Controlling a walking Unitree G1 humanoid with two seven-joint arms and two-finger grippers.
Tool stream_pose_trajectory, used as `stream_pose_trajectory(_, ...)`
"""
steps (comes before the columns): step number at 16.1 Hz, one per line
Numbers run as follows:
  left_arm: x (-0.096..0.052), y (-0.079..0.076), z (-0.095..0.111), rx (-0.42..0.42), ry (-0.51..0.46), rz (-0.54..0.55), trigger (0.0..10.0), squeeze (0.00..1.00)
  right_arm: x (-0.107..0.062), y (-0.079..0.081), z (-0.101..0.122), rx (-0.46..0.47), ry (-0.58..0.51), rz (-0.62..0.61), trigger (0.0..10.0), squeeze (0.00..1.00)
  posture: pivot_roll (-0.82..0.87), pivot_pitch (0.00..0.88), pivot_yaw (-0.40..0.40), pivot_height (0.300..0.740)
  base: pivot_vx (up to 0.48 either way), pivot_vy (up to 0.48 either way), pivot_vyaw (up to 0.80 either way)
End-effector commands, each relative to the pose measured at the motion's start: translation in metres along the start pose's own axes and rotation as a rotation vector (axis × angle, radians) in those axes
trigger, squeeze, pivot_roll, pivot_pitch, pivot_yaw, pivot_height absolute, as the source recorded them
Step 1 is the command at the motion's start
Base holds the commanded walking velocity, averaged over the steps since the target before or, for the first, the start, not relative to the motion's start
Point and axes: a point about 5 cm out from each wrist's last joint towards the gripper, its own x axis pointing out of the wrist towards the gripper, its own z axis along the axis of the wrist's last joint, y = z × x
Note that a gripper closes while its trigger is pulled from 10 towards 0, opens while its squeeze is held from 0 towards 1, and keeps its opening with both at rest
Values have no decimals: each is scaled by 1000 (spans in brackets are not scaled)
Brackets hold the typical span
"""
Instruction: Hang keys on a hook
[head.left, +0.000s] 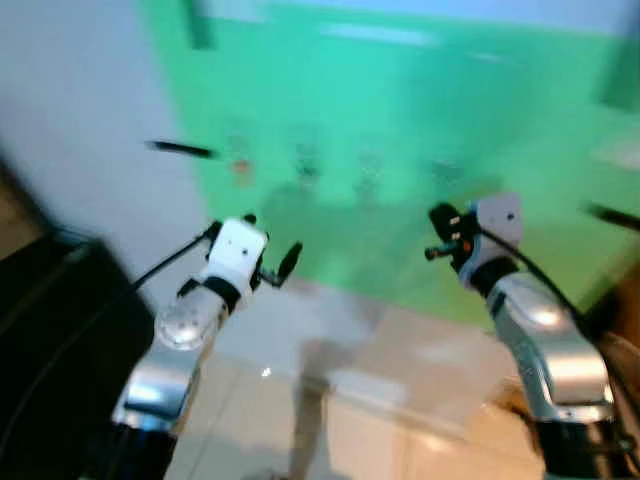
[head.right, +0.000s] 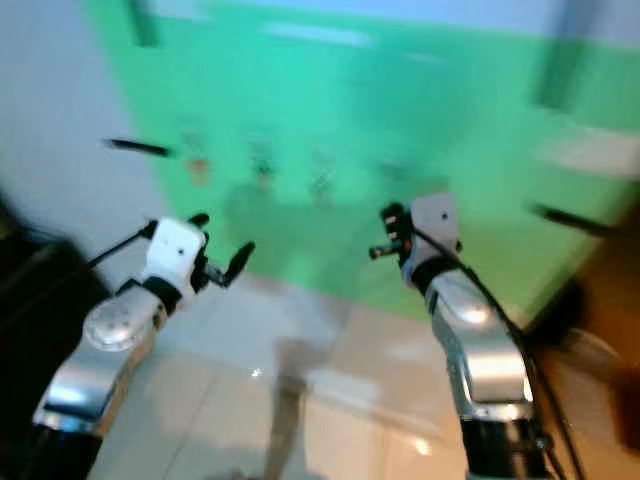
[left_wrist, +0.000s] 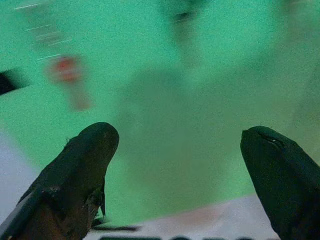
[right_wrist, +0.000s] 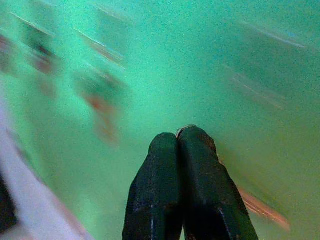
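The picture is blurred by motion. On the green wall (head.left: 400, 120) ahead, several small blurred shapes hang in a row, one with a reddish tag (head.left: 240, 166) and others beside it (head.left: 307, 160); I cannot tell hooks from keys. My left gripper (head.left: 272, 240) is raised toward the wall with its fingers wide apart and nothing between them (left_wrist: 180, 135). The reddish tag (left_wrist: 67, 72) lies beyond its finger. My right gripper (head.left: 437, 232) is also raised, its two fingers pressed together (right_wrist: 177, 136). A key can be seen held in them.
A white wall (head.left: 80, 130) adjoins the green one on the left, with a dark bar (head.left: 182, 149) sticking out. Black furniture (head.left: 50, 330) stands at the lower left. Pale floor tiles (head.left: 380, 400) run up to the wall.
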Motion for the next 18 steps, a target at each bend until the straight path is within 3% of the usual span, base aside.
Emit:
stream_pose_trajectory(1,-3,4,0,11,8,-17,10000,0,1,13,6,30,-36,79,10000,0,-4,0,29,740,0,0,0)
stream_pose_trajectory(7,-12,-4,5,43,3,-276,10000,0,-10,3,18,61,-91,132,10000,0,-10,0,38,740,0,0,0)
stream_pose_trajectory(13,-13,-6,5,40,7,-325,10000,0,-17,-1,17,51,-76,131,10000,0,-24,0,47,740,0,0,0)
stream_pose_trajectory(18,-10,-16,8,18,-12,-414,10000,0,-32,-18,20,14,-65,112,10000,0,-68,0,66,740,0,0,0)
